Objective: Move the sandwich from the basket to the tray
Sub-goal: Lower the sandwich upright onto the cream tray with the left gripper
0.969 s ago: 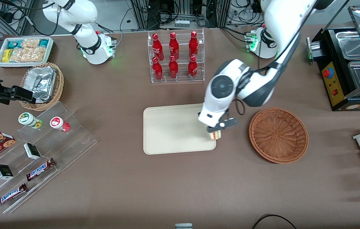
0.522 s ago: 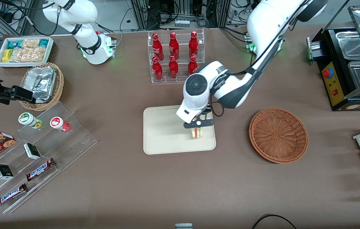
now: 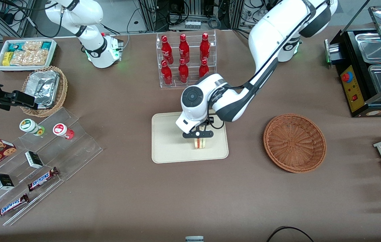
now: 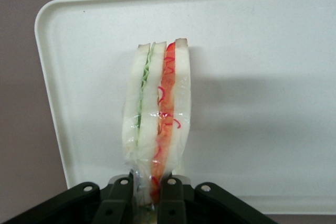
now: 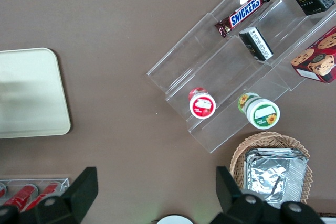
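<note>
- My gripper (image 3: 198, 135) is over the tray (image 3: 166, 141), fingers (image 4: 170, 203) pinched narrow on the sandwich (image 3: 199, 143), which hangs upright w/ cut edge showing green, orange, red layers under clear wrap.
- In wrist view the sandwich (image 4: 157, 124) sits against the tray's (image 4: 262, 51) pale floor; can't tell if it's touching or just above.
- Basket (image 3: 294, 142) has nothing in it, lies toward my working arm's end of the table, apart from the tray.
- Surface: brown table (image 3: 143, 195) w/ matte cloth-like top.
- Clear rack of red bottles (image 3: 185, 60) stands farther from front cam than the tray.
- Toward parked arm's end: white bin of snack packets (image 3: 25, 53), tan wicker basket w/ foil container (image 3: 44, 89), clear stepped display (image 3: 42, 161) w/ choc bars, small boxes, two lidded cups.
- Black appliance w/ steel pans (image 3: 368, 64) at my end of the table.
- Room at table's farther edge: cables & metal framing (image 3: 190, 13).
</note>
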`<state>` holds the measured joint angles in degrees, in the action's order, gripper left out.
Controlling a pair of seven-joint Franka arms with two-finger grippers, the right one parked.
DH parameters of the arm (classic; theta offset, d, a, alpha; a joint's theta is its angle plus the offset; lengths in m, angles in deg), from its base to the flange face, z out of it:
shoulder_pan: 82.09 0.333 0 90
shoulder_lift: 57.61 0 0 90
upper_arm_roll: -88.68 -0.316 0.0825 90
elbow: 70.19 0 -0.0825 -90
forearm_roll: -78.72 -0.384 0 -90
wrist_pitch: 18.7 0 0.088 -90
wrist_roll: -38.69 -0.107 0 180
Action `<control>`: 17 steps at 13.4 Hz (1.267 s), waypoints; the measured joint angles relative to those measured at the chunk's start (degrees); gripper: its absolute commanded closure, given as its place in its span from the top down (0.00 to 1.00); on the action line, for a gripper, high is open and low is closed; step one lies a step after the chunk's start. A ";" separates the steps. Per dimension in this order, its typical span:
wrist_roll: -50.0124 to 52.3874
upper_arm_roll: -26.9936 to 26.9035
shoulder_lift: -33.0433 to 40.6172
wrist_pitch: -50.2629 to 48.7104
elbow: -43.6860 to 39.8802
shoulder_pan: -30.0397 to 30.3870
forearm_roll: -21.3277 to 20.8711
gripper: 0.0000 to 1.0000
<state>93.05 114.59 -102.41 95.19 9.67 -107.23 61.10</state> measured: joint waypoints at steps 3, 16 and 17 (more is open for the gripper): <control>0.09 -0.02 -2.30 0.00 -2.36 -0.38 -0.17 0.00; 3.41 -0.72 -3.56 -0.01 -3.08 -2.26 -0.19 1.00; 3.41 -0.73 -3.65 -0.01 -3.08 -2.26 -0.19 1.00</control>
<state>96.46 113.85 -106.06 95.18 6.58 -109.49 60.91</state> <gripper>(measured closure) 0.780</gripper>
